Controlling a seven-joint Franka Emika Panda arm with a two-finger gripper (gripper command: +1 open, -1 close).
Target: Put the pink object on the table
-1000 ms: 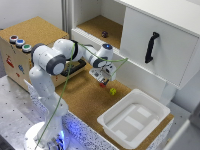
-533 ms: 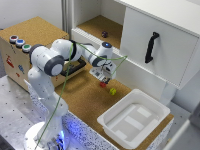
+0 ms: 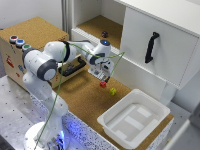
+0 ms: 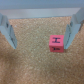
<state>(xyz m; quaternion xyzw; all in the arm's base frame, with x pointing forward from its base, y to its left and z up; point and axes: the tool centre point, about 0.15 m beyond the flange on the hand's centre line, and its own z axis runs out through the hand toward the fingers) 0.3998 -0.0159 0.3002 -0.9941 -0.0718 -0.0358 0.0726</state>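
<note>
Table (image 3: 80, 97): one brown cork surface with a speckled pale edge along its near side; open cork lies around the small pieces.
Cabinet (image 3: 160, 42): one white unit at the far right, its front edge bordering the cork; one black handle (image 3: 151, 47) on the door.
Cork shelf (image 3: 97, 25): one, inside the cabinet, holding one small dark object (image 3: 104, 34).
Button box (image 3: 30, 47): one, at the exterior view's left, closing off that side of the cork.
White tray (image 3: 157, 111): one, near right, reaching the table's edge.
Gripper (image 3: 102, 75): one, fingers spread wide apart and holding nothing, just above the cube.
Pink object (image 3: 103, 84): one cube resting on the cork; in the wrist view (image 4: 56, 44) it sits between the fingers, nearer one of them.
Yellow-green ball (image 3: 113, 91): one, just right of the cube, apart from it.
</note>
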